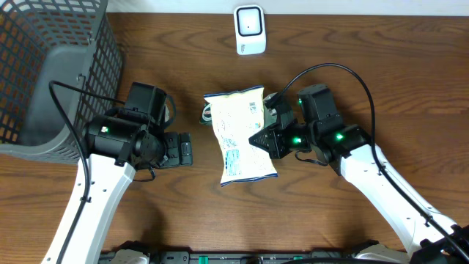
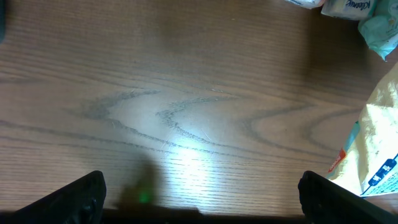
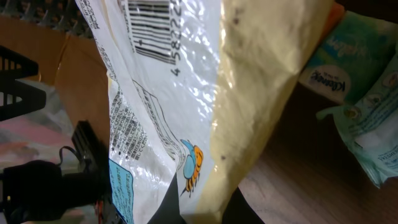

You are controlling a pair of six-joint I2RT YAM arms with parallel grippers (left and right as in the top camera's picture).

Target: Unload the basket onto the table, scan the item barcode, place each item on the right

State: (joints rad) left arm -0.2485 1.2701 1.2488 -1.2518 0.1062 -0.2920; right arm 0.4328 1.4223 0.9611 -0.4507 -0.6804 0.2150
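A brown desk (image 1: pixel 183 220) with bold, swirling wood grain is filling the overhead view. Light from above is pooling in a soft white patch (image 2: pixel 193 155) on its surface in the left wrist view. A grey mesh basket (image 1: pixel 44 73) is sitting at the far left corner. A pale strip (image 1: pixel 366 6) is running along the desk's far edge.

Snack bag (image 1: pixel 238 136): pale yellow and white crinkly plastic, printed back side facing up, with small black text and a blue panel at the end far from the scanner (image 1: pixel 249 30). It is held up lengthwise on the robot side of the scanner, near but not touching. Barcode (image 3: pixel 152 30): black bars with digits beside them, at the bag's scanner-side end. Right end effector (image 1: pixel 258 139) pinches the bag's right edge. Scanner: small white rounded unit with a dark window.
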